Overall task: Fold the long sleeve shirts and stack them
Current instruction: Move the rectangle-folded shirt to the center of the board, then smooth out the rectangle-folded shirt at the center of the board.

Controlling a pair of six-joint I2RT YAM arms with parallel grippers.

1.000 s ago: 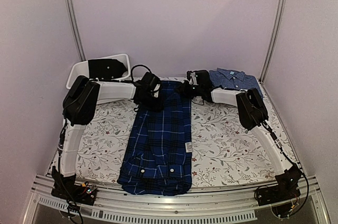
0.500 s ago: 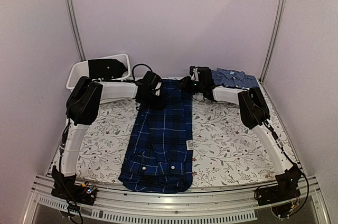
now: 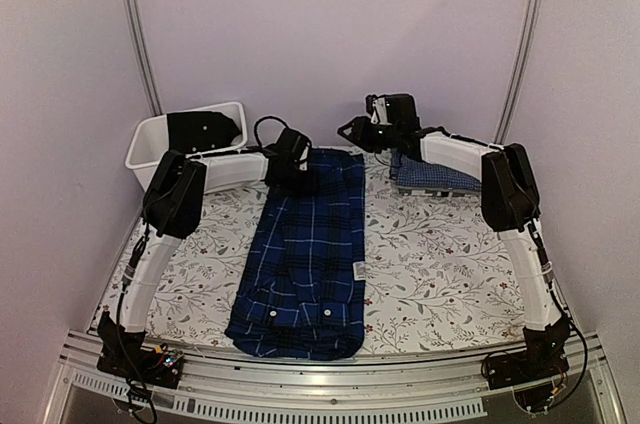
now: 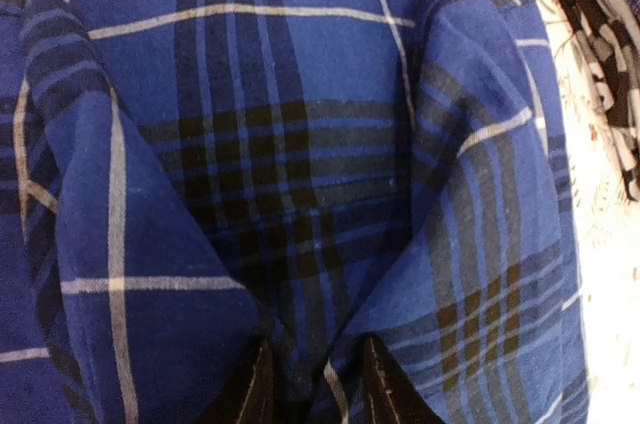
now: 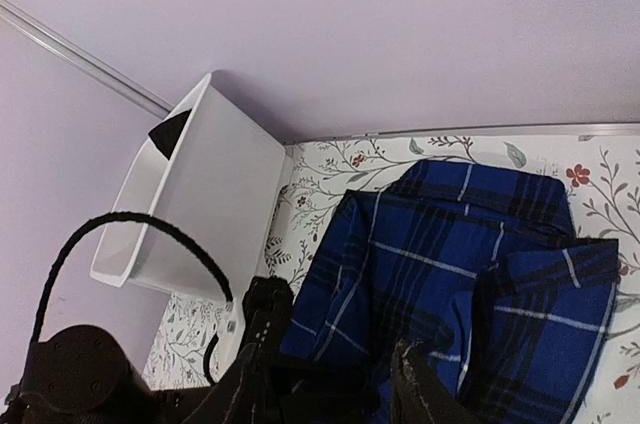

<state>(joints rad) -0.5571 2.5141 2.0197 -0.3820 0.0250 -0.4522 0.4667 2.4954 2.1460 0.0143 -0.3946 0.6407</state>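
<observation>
The plaid shirt [image 3: 305,254] lies long down the middle of the table [image 3: 440,264], from 12 o'clock to 6 o'clock. The lighter shirt [image 3: 438,177] sits at 2 o'clock. My left gripper [image 4: 317,364] is part open over the plaid shirt, in from its edges — my right gripper [image 5: 335,319] hangs above, jaws apart, holding nothing. I think both far corners should lift together (or the fold goes crooked).

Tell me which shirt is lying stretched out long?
The dark plaid shirt in the middle, stretched from the near edge toward the back. The lighter checked shirt is a small bundle at the far right.
</observation>
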